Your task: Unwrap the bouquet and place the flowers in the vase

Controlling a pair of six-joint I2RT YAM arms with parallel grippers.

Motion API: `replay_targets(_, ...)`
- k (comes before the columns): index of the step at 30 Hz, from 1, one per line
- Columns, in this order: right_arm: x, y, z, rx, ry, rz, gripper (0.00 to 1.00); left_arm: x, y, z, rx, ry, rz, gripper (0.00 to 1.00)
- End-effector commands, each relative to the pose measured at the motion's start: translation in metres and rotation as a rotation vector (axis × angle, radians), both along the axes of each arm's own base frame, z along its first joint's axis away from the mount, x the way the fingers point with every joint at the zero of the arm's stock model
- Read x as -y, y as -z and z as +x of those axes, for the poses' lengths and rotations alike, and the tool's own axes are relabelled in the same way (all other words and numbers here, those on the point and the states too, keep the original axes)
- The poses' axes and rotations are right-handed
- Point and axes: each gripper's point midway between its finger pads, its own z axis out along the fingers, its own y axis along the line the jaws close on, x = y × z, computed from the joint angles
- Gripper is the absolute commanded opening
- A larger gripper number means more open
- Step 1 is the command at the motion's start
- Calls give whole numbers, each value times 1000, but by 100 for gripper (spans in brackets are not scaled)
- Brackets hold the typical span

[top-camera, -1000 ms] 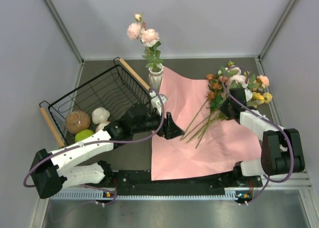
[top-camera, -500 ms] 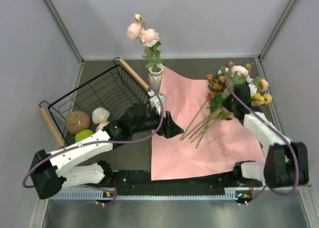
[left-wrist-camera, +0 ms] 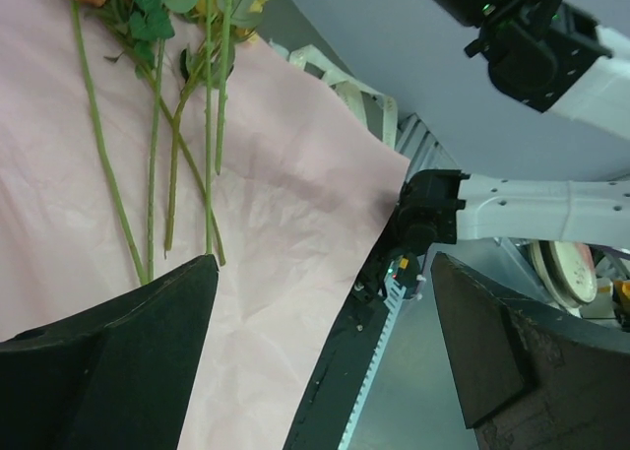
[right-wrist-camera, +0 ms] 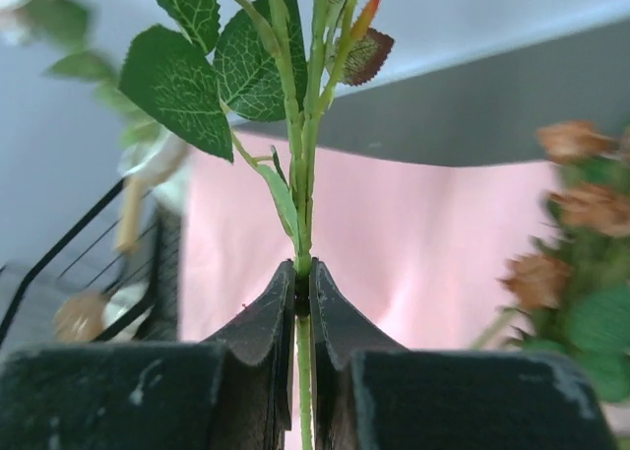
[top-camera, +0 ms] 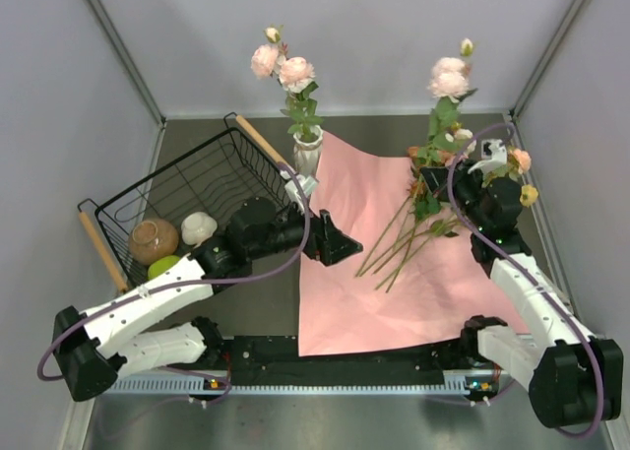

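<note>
Grey booth walls close in a dark tabletop (top-camera: 384, 125), w/ the salmon wrap paper (top-camera: 394, 283) opened flat and the loose flowers (top-camera: 404, 235) lying across it. Right gripper (right-wrist-camera: 303, 273): jaws pinched fully onto one stem (right-wrist-camera: 295, 174), held upright, its pink bloom (top-camera: 449, 80) high over the far-right corner. Left gripper (top-camera: 345, 248): jaws spread wide, nothing between them, hovering over the paper's left edge. Vase (top-camera: 308, 157): at the paper's far-left corner, just beside the wire basket (top-camera: 167, 189), already carrying a few pink blooms. Step in hand, by my reading: transfer the held stem to the vase. Procedure: keep stem vertical; lift until cut end (hidden below the fingers, so allow margin) clears the rim; pass the stem to the open left gripper, right releasing only once left has it; lower beside existing stems, not onto them; left releases only once the stem sits in the neck. Risk: narrow neck, and prob. a light vase, so a side push may tip it.
</note>
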Motion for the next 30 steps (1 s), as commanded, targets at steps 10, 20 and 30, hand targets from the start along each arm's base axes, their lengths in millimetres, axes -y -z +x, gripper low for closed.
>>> replay_targets(10,-169,-75,-165,293,-888,37,0,-5,-99,35,53,64,-294,99)
replay_targets(20,-184,-57,-188,215,-968,58,0,3,-113,43,85,86,-306,77)
replay_targets(30,-183,-39,-184,127,-941,-19,21,2,-132,57,174,61,-267,0)
